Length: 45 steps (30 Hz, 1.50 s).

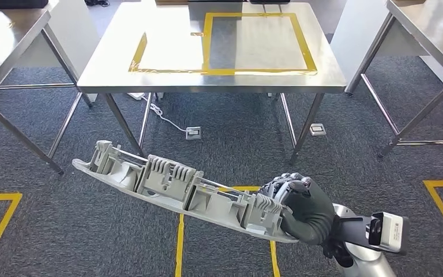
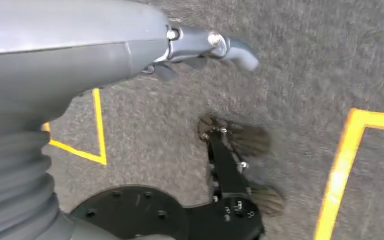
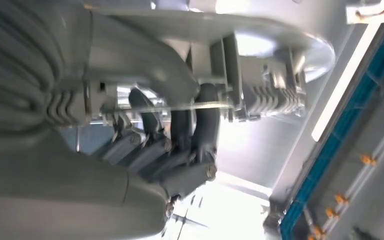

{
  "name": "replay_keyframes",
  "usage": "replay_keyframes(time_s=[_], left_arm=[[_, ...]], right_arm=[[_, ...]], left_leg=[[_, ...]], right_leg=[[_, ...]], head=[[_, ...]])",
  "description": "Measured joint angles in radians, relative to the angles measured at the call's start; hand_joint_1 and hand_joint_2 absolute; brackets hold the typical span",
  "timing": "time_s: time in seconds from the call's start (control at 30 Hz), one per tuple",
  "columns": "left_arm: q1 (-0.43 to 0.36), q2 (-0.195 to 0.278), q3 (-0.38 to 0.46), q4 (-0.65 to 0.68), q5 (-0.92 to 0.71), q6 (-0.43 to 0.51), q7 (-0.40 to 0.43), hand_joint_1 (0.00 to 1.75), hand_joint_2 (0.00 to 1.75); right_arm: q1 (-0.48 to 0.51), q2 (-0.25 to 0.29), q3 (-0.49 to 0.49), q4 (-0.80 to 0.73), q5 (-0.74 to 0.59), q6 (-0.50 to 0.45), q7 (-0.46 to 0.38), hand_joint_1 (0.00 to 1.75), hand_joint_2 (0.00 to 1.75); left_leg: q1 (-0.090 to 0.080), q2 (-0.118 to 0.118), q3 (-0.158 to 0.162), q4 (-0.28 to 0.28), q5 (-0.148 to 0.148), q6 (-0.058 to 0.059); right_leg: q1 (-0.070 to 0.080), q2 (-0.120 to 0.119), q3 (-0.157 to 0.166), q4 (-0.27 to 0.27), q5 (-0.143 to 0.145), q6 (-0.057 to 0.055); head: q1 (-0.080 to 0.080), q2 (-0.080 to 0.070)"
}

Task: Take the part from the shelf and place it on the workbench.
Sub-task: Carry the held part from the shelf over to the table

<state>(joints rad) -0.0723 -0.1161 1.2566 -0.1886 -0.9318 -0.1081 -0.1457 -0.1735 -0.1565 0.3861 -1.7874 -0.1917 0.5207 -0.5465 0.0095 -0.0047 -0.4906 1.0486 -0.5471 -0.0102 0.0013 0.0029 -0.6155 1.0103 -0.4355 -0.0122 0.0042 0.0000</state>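
My right hand grips one end of a long grey plastic part with ribbed clips. The part reaches out to the left, level above the carpet. In the right wrist view the dark fingers curl around the part. A steel workbench stands ahead, with a yellow-taped rectangle on its top. My left hand hangs over the carpet with nothing in it, and its fingers are mostly hidden behind the arm.
Steel tables stand at the far left and far right. A white cable and floor sockets lie under the workbench. Yellow tape lines mark the grey carpet.
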Motion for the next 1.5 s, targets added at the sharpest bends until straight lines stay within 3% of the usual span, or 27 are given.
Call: replay_keyframes(time_s=[0.07,0.13,0.17,0.2,0.23,0.33,0.37,0.47,0.5,0.57,0.63,0.7,0.73,0.83,0.87,0.9,1.0,1.03,1.13,1.2,1.23,1.27,1.33,1.37,1.4,1.43,1.5], left_arm=[[-0.002,0.001,0.0,0.0,-0.002,-0.001,-0.001,0.0,1.75],[-0.002,0.001,0.0,0.0,-0.006,-0.003,-0.001,0.0,1.75],[-0.001,0.002,0.0,0.0,-0.008,-0.003,-0.001,0.0,1.75],[0.0,0.002,0.0,0.0,-0.011,-0.003,-0.001,0.0,1.75],[0.001,0.003,0.0,0.0,-0.012,-0.003,-0.001,0.0,1.75],[0.003,0.004,0.0,0.0,-0.013,-0.003,-0.001,0.0,1.75],[0.004,0.004,0.0,0.0,-0.013,-0.003,-0.001,0.0,1.75],[0.003,0.002,0.0,0.0,-0.014,-0.003,-0.001,0.0,1.75],[0.002,0.001,0.0,0.0,-0.014,-0.003,-0.001,0.0,1.75],[0.002,0.0,0.0,0.0,-0.014,-0.002,-0.002,0.0,1.75],[0.002,0.0,0.0,0.0,-0.014,-0.002,-0.002,0.0,1.75],[0.003,-0.001,0.0,0.0,-0.014,-0.002,-0.002,0.0,1.75],[0.003,-0.002,0.0,0.0,-0.015,-0.002,-0.002,0.0,1.75],[0.002,-0.005,0.0,0.0,-0.015,-0.002,-0.002,0.0,1.75],[0.001,-0.006,0.0,0.0,-0.015,-0.001,-0.002,0.0,1.75],[0.001,-0.006,0.0,0.0,-0.015,0.0,-0.001,0.0,1.75],[-0.001,-0.005,0.0,0.0,-0.015,0.001,0.001,0.0,1.75],[-0.002,-0.005,0.0,0.0,-0.015,0.002,0.001,0.0,1.75],[-0.005,-0.006,0.0,0.0,-0.015,0.002,0.002,0.0,1.75],[-0.001,-0.005,0.0,0.001,-0.015,0.003,0.004,0.0,1.75],[0.0,-0.005,0.0,0.001,-0.015,0.003,0.005,0.0,1.75],[0.001,-0.004,0.0,0.001,-0.015,0.003,0.006,0.0,1.75],[0.001,-0.004,0.0,0.001,-0.015,0.004,0.008,0.0,1.75],[0.0,-0.004,0.0,0.001,-0.015,0.004,0.008,0.0,1.75],[0.0,-0.004,0.0,0.001,-0.015,0.004,0.009,0.0,1.75],[0.0,-0.005,0.0,0.001,-0.015,0.004,0.009,0.0,1.75],[-0.001,-0.007,0.0,0.001,-0.015,0.003,0.009,0.0,1.75]], right_arm=[[0.002,-0.001,0.0,-0.005,0.0,0.0,-0.001,1.75,1.75],[0.001,-0.003,-0.001,-0.009,-0.005,0.0,0.002,1.75,1.75],[0.001,-0.005,-0.003,-0.01,-0.009,0.0,0.005,1.75,1.75],[0.001,-0.008,-0.004,-0.01,-0.013,0.0,0.008,1.75,1.75],[0.001,-0.01,-0.006,-0.011,-0.016,0.0,0.011,1.75,1.75],[0.0,-0.015,-0.007,-0.012,-0.025,-0.002,0.017,1.75,1.75],[-0.001,-0.016,-0.007,-0.013,-0.027,-0.004,0.018,1.75,1.75],[-0.001,-0.022,-0.008,-0.02,-0.028,-0.011,0.019,1.75,1.75],[-0.002,-0.025,-0.009,-0.023,-0.027,-0.015,0.019,1.75,1.75],[-0.003,-0.03,-0.01,-0.026,-0.025,-0.02,0.018,1.75,1.75],[-0.003,-0.033,-0.012,-0.027,-0.024,-0.022,0.018,1.75,1.75],[-0.002,-0.038,-0.013,-0.027,-0.023,-0.024,0.021,1.75,1.75],[-0.002,-0.041,-0.013,-0.027,-0.023,-0.025,0.023,1.75,1.75],[-0.002,-0.049,-0.015,-0.027,-0.024,-0.026,0.025,1.75,1.75],[-0.001,-0.05,-0.016,-0.027,-0.024,-0.027,0.026,1.75,1.75],[0.0,-0.05,-0.016,-0.027,-0.022,-0.029,0.026,1.75,1.75],[0.001,-0.053,-0.017,-0.031,-0.003,-0.036,0.032,1.75,1.75],[0.001,-0.054,-0.017,-0.031,0.004,-0.038,0.034,1.75,1.75],[0.001,-0.057,-0.018,-0.032,0.011,-0.04,0.035,1.75,1.75],[0.004,-0.061,-0.021,-0.032,0.011,-0.038,0.034,1.75,1.75],[0.006,-0.065,-0.024,-0.032,0.012,-0.036,0.034,1.75,1.75],[0.007,-0.068,-0.027,-0.032,0.012,-0.035,0.035,1.75,1.75],[0.009,-0.072,-0.034,-0.032,0.011,-0.034,0.034,1.75,1.75],[0.01,-0.074,-0.038,-0.033,0.01,-0.033,0.033,1.75,1.75],[0.011,-0.077,-0.04,-0.033,0.01,-0.032,0.033,1.75,1.75],[0.011,-0.079,-0.042,-0.035,0.009,-0.032,0.033,1.75,1.75],[0.012,-0.084,-0.046,-0.039,0.009,-0.031,0.034,1.75,1.75]], left_leg=[[0.001,0.0,-0.058,0.105,-0.025,-0.006],[0.001,0.0,-0.144,0.224,-0.078,-0.011],[0.001,0.0,-0.174,0.252,-0.097,-0.012],[0.001,0.0,-0.191,0.248,-0.098,-0.012],[0.0,0.0,-0.192,0.212,-0.074,-0.01],[-0.003,0.001,-0.162,0.034,0.076,0.004],[-0.004,0.001,-0.155,0.002,0.107,0.009],[-0.004,-0.001,-0.141,-0.012,0.112,0.026],[-0.002,-0.002,-0.135,-0.014,0.109,0.032],[0.001,-0.003,-0.12,-0.017,0.098,0.042],[0.002,-0.003,-0.105,-0.017,0.081,0.045],[0.002,-0.004,-0.082,-0.017,0.061,0.044],[0.002,-0.006,-0.067,-0.017,0.05,0.042],[0.002,-0.009,-0.025,-0.017,0.015,0.031],[0.0,-0.009,-0.018,-0.019,0.004,0.025],[-0.001,-0.009,-0.012,-0.018,-0.001,0.018],[-0.001,-0.007,0.003,-0.006,-0.007,0.0],[-0.001,-0.006,-0.01,0.023,-0.012,-0.003],[0.0,-0.002,-0.118,0.196,-0.066,-0.008],[0.0,-0.002,-0.182,0.257,-0.103,-0.007],[0.0,-0.001,-0.193,0.243,-0.094,-0.006],[-0.001,0.003,-0.191,0.201,-0.062,-0.002],[-0.008,0.035,-0.175,0.082,0.043,0.01],[-0.011,0.052,-0.168,0.041,0.082,0.017],[-0.013,0.063,-0.166,0.017,0.104,0.023],[-0.013,0.062,-0.165,0.009,0.106,0.027],[-0.006,0.044,-0.155,0.008,0.104,0.036]], right_leg=[[-0.002,0.0,0.024,-0.004,-0.014,-0.009],[-0.001,0.001,0.043,-0.003,-0.032,-0.013],[0.0,0.002,0.054,-0.003,-0.041,-0.014],[0.0,0.003,0.067,-0.003,-0.051,-0.013],[0.001,0.004,0.082,-0.003,-0.063,-0.012],[0.003,0.005,0.118,0.0,-0.098,-0.003],[0.005,0.006,0.124,0.0,-0.11,0.002],[0.006,0.007,0.134,0.012,-0.122,0.021],[0.005,0.006,0.125,0.036,-0.12,0.026],[0.001,0.003,0.066,0.135,-0.134,0.039],[-0.004,0.003,-0.027,0.26,-0.186,0.049],[-0.008,0.002,-0.085,0.302,-0.217,0.054],[-0.009,0.002,-0.089,0.273,-0.2,0.054],[-0.009,-0.001,-0.054,0.086,-0.044,0.045],[-0.007,-0.003,-0.046,0.045,-0.007,0.039],[-0.005,-0.003,-0.043,0.024,0.011,0.033],[-0.007,0.0,-0.02,0.014,0.004,0.01],[-0.008,-0.001,-0.008,0.012,-0.002,0.003],[-0.006,-0.006,0.02,0.01,-0.024,-0.009],[-0.004,-0.011,0.042,0.01,-0.044,-0.011],[-0.003,-0.015,0.057,0.01,-0.056,-0.011],[-0.002,-0.022,0.074,0.01,-0.068,-0.01],[0.001,-0.036,0.102,0.013,-0.094,-0.005],[0.005,-0.043,0.112,0.015,-0.107,0.0],[0.008,-0.05,0.121,0.019,-0.118,0.006],[0.012,-0.054,0.129,0.024,-0.124,0.014],[0.011,-0.053,0.132,0.042,-0.127,0.026]], head=[[-0.005,0.0],[-0.01,0.0],[-0.011,0.0],[-0.012,0.0],[-0.013,0.0],[-0.016,0.0],[-0.016,0.0],[-0.016,0.0],[-0.015,0.0],[-0.011,0.0],[-0.009,0.0],[-0.007,0.0],[-0.006,0.0],[0.0,0.0],[0.002,0.0],[0.003,0.0],[0.0,0.0],[-0.002,0.0],[-0.01,0.0],[-0.012,0.0],[-0.014,0.0],[-0.015,0.0],[-0.018,0.0],[-0.019,0.0],[-0.02,0.0],[-0.02,0.0],[-0.019,0.0]])
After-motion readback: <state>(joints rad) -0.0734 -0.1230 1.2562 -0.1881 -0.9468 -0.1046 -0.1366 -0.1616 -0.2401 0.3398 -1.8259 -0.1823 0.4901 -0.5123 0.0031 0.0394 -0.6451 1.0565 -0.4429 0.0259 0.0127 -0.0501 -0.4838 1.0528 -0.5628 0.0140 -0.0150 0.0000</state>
